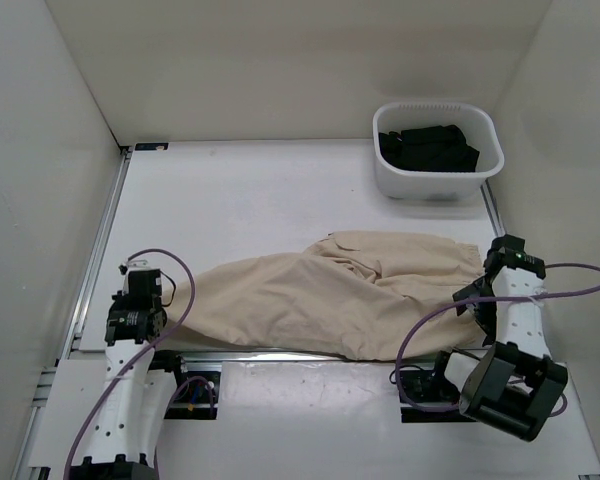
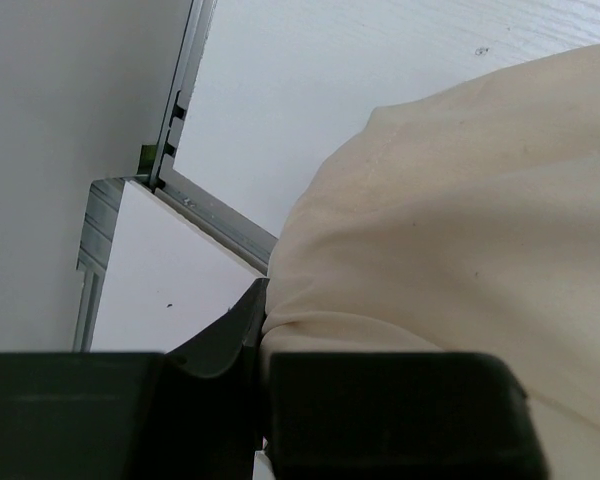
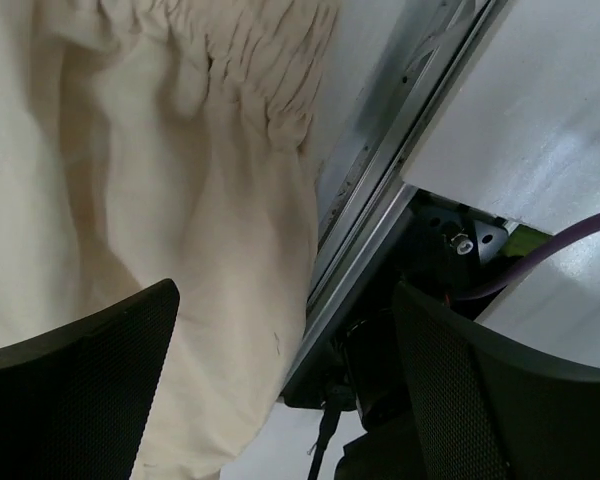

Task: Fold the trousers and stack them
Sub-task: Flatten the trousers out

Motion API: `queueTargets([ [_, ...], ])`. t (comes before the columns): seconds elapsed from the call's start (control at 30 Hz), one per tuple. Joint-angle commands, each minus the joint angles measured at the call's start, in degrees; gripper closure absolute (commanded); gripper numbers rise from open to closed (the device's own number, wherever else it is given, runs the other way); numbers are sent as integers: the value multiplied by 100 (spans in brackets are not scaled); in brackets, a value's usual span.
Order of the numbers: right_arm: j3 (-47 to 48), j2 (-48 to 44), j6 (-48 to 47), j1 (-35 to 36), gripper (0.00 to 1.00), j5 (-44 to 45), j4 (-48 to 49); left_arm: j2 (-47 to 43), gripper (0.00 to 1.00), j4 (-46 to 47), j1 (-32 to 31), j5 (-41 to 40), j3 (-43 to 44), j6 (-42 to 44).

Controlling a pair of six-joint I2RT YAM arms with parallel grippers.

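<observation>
Beige trousers [image 1: 340, 295] lie across the desk [image 1: 250, 190]. The left gripper [image 2: 261, 345] pinches a leg end, likely to pull it flat. The right gripper [image 3: 285, 345] is spread, empty.

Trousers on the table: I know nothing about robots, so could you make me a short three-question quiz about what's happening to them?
1. True or false: the right gripper is clamped on the trousers.
2. What lies in the white basket? A: black garments. B: a beige shirt. C: nothing.
3. Fill in: the left gripper pinches the trousers at their ___ end (leg or waistband).

Key: 1 false, its jaws stand open; 2 A; 3 leg.
</observation>
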Motion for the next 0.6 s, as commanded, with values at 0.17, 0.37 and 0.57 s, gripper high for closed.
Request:
queueTargets([
  [0.17, -392, 1107, 576, -73, 12, 383, 1135, 154, 86, -55, 5, 174, 220, -19],
  [0.37, -332, 1872, 444, -73, 100, -13, 1867, 496, 86, 900, 5, 114, -43, -19],
  [0.57, 2822, 2066, 760, 172, 100, -1138, 1290, 3454, 86, 2091, 391, 403, 3422, -19],
])
